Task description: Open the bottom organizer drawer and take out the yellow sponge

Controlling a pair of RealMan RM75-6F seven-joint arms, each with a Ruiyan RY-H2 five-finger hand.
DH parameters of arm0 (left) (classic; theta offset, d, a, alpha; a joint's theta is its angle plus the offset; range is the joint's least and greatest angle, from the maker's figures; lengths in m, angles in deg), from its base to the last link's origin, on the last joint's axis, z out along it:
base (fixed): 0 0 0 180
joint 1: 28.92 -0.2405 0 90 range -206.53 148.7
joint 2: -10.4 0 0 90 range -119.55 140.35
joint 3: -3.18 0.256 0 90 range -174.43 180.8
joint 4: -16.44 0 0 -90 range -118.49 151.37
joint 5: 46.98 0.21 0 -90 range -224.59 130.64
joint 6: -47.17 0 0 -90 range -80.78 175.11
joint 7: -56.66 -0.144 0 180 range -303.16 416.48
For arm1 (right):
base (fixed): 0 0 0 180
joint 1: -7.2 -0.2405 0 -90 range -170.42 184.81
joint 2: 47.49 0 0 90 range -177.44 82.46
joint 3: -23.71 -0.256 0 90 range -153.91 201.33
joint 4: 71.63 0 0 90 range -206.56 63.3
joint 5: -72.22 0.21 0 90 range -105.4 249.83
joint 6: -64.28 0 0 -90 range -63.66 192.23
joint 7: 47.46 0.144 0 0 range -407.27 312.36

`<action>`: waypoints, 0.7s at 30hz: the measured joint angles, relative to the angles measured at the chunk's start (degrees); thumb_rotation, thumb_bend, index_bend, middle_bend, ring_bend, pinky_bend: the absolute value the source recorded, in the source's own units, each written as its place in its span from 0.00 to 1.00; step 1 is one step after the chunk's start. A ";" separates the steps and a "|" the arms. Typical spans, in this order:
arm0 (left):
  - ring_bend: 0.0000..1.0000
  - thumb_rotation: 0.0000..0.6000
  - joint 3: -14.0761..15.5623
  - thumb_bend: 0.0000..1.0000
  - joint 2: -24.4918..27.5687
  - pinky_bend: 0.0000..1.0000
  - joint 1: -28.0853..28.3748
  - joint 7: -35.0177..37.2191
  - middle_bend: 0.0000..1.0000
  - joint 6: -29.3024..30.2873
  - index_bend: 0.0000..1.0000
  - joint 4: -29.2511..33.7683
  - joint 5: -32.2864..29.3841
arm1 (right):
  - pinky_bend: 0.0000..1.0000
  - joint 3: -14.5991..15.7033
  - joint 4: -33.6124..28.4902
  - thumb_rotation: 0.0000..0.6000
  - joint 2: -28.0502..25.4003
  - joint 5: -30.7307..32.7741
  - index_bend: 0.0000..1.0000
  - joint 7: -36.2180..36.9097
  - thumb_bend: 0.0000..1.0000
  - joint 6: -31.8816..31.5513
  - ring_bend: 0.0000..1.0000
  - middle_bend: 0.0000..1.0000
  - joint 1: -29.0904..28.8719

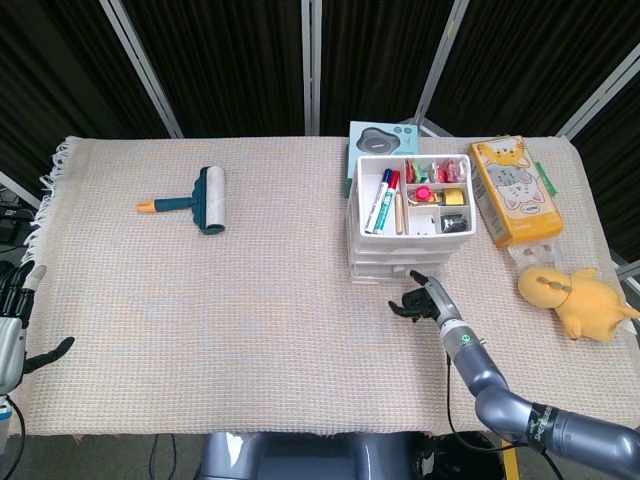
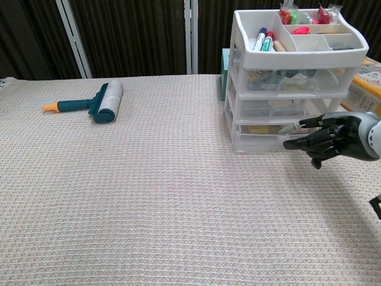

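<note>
Setting: staged robot test station

Black curtains (image 1: 230, 60) on metal poles (image 1: 140, 70) are enclosing a table (image 1: 250, 300) that is wearing a beige woven cloth; household props, a lint roller (image 1: 195, 200) and a plush toy (image 1: 575, 297), are lying on it

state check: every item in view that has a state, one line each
bottom drawer: closed, something yellow visible through its front
middle drawer: closed
top drawer: closed
top tray: open-topped, holding markers and small items
right hand: at the bottom drawer's front, fingers spread, holding nothing
left hand: at the table's left edge, holding nothing
lint roller: lying flat on the cloth
plush duck: lying on the table
</note>
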 measured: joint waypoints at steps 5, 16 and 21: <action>0.00 1.00 -0.07 0.07 0.10 0.00 -0.04 0.48 0.00 0.08 0.00 -0.15 -0.09 | 0.69 -0.07 0.45 1.00 0.76 1.29 0.38 -0.63 0.26 -0.67 0.84 0.86 -0.47; 0.00 1.00 0.01 0.07 -0.03 0.00 0.08 0.22 0.00 -0.06 0.00 -0.32 0.08 | 0.69 0.20 -0.36 1.00 0.66 2.91 0.39 -1.76 0.26 -0.46 0.84 0.86 -0.76; 0.00 1.00 0.06 0.07 -0.09 0.00 0.12 -0.06 0.00 -0.11 0.00 -0.27 0.14 | 0.69 0.26 -1.01 1.00 0.18 3.10 0.39 -1.99 0.26 -0.53 0.84 0.86 -0.58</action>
